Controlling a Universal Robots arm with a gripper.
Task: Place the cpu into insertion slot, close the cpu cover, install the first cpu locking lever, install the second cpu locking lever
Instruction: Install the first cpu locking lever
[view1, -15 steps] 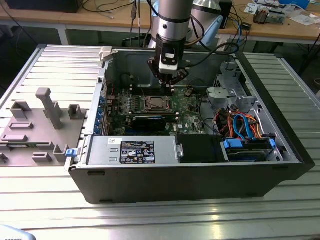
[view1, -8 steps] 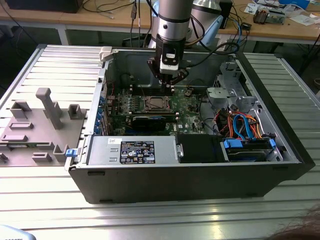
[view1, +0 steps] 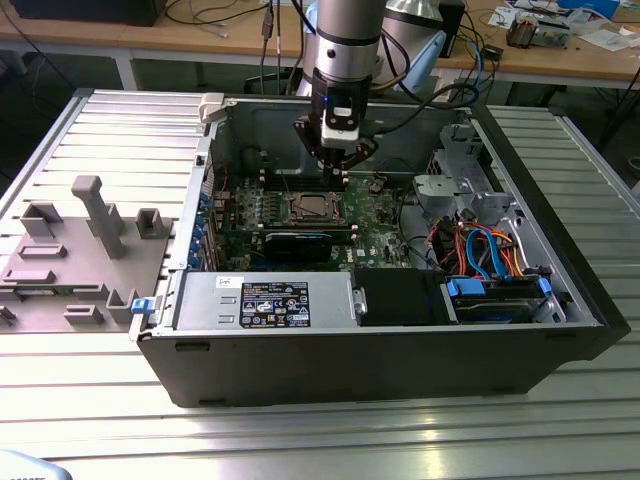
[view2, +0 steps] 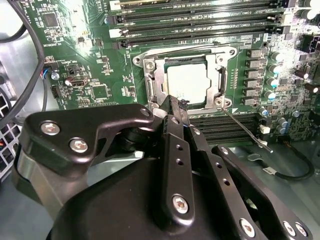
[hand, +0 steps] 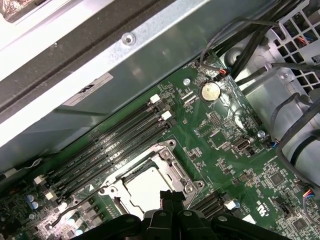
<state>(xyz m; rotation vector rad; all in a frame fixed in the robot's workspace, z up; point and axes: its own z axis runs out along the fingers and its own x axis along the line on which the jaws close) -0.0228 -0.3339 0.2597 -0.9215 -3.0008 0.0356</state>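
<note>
Inventory for your bench:

- **Case:** one open computer case (view1: 400, 350) sits mid-frame in the exterior view, on a ribbed metal table (view1: 300, 440).
- **Gripper:** one gripper (view1: 338, 170) hangs at upper middle over the green motherboard (view1: 385, 215). In both wrist views its jaws are drawn together with nothing seen between them, tips just beside a socket corner.
- **Socket:** one cpu (view2: 192, 82) lies in the one insertion slot (view2: 142, 62), with the one cpu cover (view2: 220, 82) flat around it.
- **Lever:** one thin wire locking lever (view2: 245, 129) runs out from the socket's corner across the memory slots (view2: 235, 122).
- **Other parts:** one black graphics card (view1: 297, 243), one coin cell (hand: 210, 91) and one power supply (view1: 200, 300).
- **Writing:** the power supply carries one label (view1: 275, 303), and you cannot read its print.
- **Surroundings:** a grey fixture (view1: 90, 230) stands at the exterior view's left. The gripper's black body hides part of the board from you in both wrist views.
</note>
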